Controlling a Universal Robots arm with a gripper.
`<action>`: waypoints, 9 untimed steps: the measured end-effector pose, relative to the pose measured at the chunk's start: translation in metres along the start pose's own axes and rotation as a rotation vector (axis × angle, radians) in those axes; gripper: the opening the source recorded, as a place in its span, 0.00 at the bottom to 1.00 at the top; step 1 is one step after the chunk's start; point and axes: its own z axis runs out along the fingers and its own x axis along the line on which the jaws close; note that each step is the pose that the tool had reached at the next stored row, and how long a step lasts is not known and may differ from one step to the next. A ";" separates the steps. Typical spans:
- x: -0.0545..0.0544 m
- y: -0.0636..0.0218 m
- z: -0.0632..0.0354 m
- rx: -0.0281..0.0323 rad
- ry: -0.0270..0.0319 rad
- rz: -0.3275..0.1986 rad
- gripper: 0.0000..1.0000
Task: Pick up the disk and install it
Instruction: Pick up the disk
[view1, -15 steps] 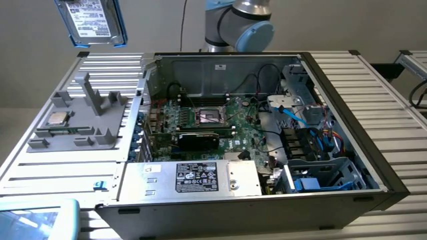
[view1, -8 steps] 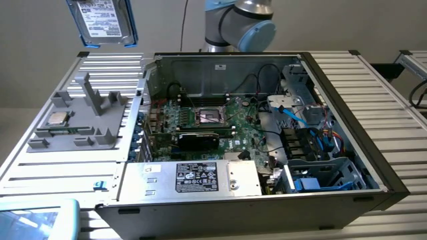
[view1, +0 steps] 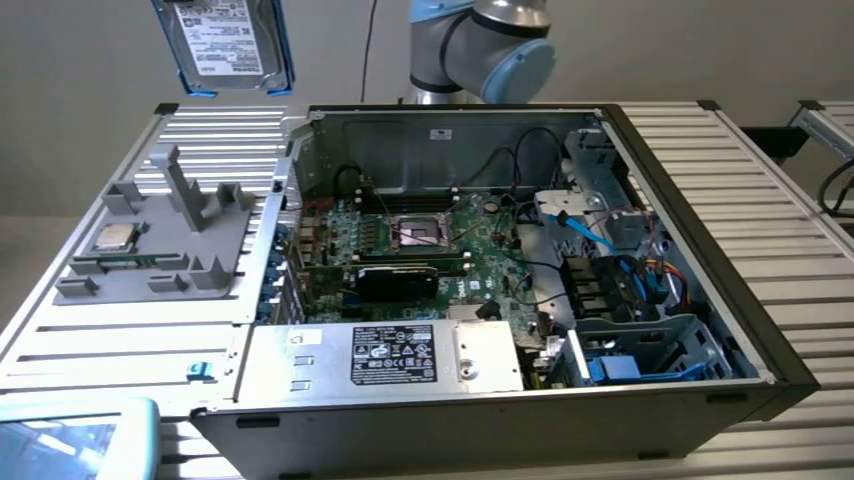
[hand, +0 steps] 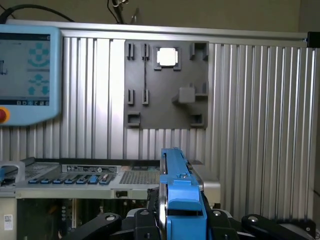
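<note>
Broadly, one ribbed aluminium table carries everything, and on it lies one open computer case, side panel off, motherboard facing up. Behind the case stands the single robot arm, its grey and light-blue joint rising past the rear wall. To the exterior view's left of the case sits one grey moulded fixture with upright posts and several pockets. Inside the case, along its near edge, is one silver box with a black-and-white label. Beside it, toward the exterior view's right, is a metal drive cage, with black and blue cables strung across the boards just behind it. One teach pendant pokes in at the near corner on the exterior view's left. The disk hangs in the air, label toward the exterior camera, above the table's far corner on that same side — clear of the case and beyond the fixture. The wrist view sees it edge-on, with the gripper clamped on it — black fingers pressing the blue carrier from both sides. Smallest is one square silver CPU chip, seated in a fixture pocket.
</note>
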 end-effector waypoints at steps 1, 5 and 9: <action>0.002 -0.0025 -0.0002 0.0000 -0.0023 0.000 0.37; 0.007 -0.0125 -0.0009 0.0001 -0.0132 0.000 0.37; 0.014 -0.0215 -0.0012 0.0001 -0.0261 0.001 0.37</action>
